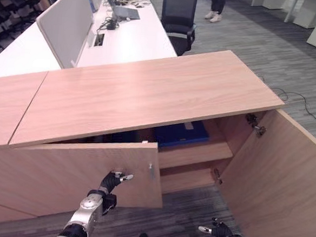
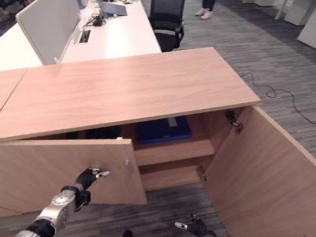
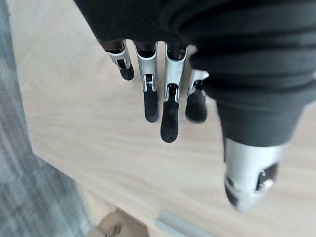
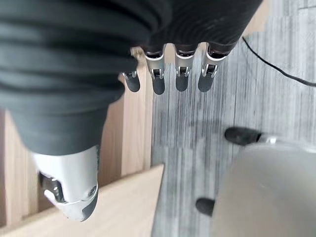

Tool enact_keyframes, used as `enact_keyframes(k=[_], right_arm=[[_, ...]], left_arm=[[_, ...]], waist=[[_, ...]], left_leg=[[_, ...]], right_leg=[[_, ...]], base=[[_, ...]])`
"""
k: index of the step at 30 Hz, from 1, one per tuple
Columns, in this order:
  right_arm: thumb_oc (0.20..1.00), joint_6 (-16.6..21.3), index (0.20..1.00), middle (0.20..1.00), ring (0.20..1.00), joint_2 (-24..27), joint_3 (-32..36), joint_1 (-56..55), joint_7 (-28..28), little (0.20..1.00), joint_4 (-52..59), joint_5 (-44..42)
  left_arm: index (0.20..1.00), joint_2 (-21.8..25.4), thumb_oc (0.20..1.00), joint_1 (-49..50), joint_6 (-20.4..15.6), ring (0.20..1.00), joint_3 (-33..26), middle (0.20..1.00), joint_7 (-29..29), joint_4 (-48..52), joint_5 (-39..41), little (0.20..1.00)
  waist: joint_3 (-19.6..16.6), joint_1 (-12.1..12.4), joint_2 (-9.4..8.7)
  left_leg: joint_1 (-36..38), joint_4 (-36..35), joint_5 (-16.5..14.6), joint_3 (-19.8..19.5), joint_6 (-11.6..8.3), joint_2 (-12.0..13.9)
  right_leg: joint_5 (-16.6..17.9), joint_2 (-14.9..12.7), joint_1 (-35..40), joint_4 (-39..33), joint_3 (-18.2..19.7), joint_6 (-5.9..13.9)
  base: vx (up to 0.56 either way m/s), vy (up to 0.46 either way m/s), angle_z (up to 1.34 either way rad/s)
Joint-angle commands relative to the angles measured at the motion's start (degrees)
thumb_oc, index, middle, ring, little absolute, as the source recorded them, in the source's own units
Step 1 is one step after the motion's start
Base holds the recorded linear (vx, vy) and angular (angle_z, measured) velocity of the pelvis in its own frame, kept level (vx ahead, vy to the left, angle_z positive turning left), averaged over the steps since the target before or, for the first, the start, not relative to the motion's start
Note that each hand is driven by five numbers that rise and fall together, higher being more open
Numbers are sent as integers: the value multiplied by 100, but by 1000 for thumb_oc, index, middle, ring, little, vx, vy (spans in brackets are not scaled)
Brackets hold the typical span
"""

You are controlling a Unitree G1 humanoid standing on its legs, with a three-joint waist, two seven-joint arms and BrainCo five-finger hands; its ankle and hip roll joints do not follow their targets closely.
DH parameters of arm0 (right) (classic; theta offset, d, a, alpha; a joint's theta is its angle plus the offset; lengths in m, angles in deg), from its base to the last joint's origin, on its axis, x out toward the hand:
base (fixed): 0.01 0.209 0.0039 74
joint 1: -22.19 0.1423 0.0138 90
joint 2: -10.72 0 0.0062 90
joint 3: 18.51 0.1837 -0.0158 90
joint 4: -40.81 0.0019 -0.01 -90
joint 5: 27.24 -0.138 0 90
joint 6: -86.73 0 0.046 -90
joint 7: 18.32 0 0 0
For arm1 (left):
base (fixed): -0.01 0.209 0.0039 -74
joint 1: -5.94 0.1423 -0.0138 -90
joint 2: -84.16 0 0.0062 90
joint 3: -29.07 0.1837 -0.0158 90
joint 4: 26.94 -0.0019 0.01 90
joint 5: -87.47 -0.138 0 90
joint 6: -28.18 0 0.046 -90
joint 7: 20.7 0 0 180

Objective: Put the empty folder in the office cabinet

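Grey striped carpet (image 1: 244, 43) runs through this office, with a long white surface (image 1: 128, 38) and its pale divider screen (image 1: 67, 22) at the back, a black office chair (image 1: 178, 17) pushed up to it, and a person's legs and pale shoes (image 1: 214, 14) further off. Up front stands the low wooden office cabinet (image 1: 149, 91) with a broad plain top. Its right door (image 1: 284, 181) is swung wide open toward the robot, while the left door (image 1: 89, 173) stands partly open, a small metal handle (image 1: 150, 169) near its free edge. Inside, on the upper shelf (image 1: 196, 154), lies the blue folder (image 1: 181, 135), flat, tucked under the cabinet top, with a lower shelf (image 1: 189, 180) beneath it.

The left hand (image 1: 114, 179) is raised just in front of the left door's face, near the handle; in the left wrist view its fingers (image 3: 169, 116) are straight and loose, holding nothing, though I cannot tell if the tips touch the wood. The right hand (image 1: 215, 230) hangs low over the carpet beside the open right door, fingers (image 4: 158, 81) relaxed and empty.
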Motion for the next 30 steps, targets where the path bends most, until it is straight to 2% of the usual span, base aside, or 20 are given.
enact_keyframes(k=[1,2,7,15,23,24,25,26,28,29,30], right_arm=[[1000,126,1000,1000,1000,7,-134,104,89,1000,108,-35],[1000,130,1000,1000,1000,4,-135,15,116,1000,91,-32],[1000,127,1000,1000,1000,52,-155,-74,161,1000,-32,44],[1000,100,1000,1000,1000,49,-213,25,166,1000,-232,50],[1000,82,1000,1000,1000,-31,-8,71,113,1000,-408,-71],[1000,81,1000,1000,1000,-70,129,70,92,1000,-426,-145],[1000,81,1000,1000,1000,-66,128,63,92,1000,-425,-145],[1000,83,1000,1000,1000,-66,220,115,58,1000,-451,-203],[1000,70,1000,1000,1000,-87,439,133,10,1000,-512,-337],[1000,70,1000,1000,1000,-84,439,123,10,1000,-510,-337],[1000,41,1000,1000,1000,-42,569,221,-13,1000,-540,-339]], left_arm=[[1000,477,1000,-1208,-486,1000,-527,1000,-240,-355,127,1000],[1000,723,1000,-1449,-480,1000,-629,1000,-267,-629,102,1000],[1000,1309,1000,-2176,-495,1000,-696,1000,-336,-1149,63,1000],[1000,1710,1000,-2942,-537,1000,-670,1000,-463,-1510,86,1000],[1000,1215,1000,-2574,-628,1000,-604,1000,-485,-959,58,1000],[1000,933,1000,-2230,-662,1000,-505,1000,-448,-621,-98,1000],[1000,927,1000,-2214,-655,1000,-507,1000,-455,-604,-104,1000],[1000,719,1000,-2031,-659,1000,-443,1000,-436,-412,-109,1000],[1000,145,1000,-1409,-634,1000,-99,1000,-209,108,-164,1000],[1000,141,1000,-1395,-628,1000,-97,1000,-213,121,-167,1000],[1000,-58,1000,-1035,-593,1000,187,1000,-82,498,-286,1000]], waist=[[-151,-40,-259],[-173,-101,-297],[-201,-182,-382],[-152,-208,-492],[-144,-149,-517],[-137,-134,-516],[-142,-134,-513],[-124,-110,-501],[-65,-83,-474],[-74,-79,-472],[53,-12,-413]], left_leg=[[286,18,-384,71,-247,256],[323,18,-435,180,-219,241],[373,18,-539,379,-181,201],[393,18,-652,597,-115,140],[386,18,-704,583,-64,60],[385,18,-724,585,-41,25],[386,18,-725,585,-41,24],[374,18,-725,584,-30,19],[330,18,-699,583,6,21],[328,18,-701,584,6,20],[313,18,-661,633,34,56]], right_leg=[[-230,-233,-189,489,48,546],[-211,-261,-235,525,85,595],[-108,-342,-346,518,120,718],[63,-481,-563,610,116,898],[138,-649,-553,626,-35,976],[164,-699,-554,643,-89,979],[164,-699,-553,642,-89,980],[194,-717,-583,667,-134,987],[165,-700,-659,902,-256,974],[158,-701,-667,912,-254,974],[218,-709,-837,1271,-569,953]], base=[[100,90,-40],[62,65,-31],[36,62,-30],[4,41,-14],[-8,12,-9],[0,0,0],[0,0,0],[-43,2,4],[-80,-5,3],[-131,-35,2],[-127,-44,0]])
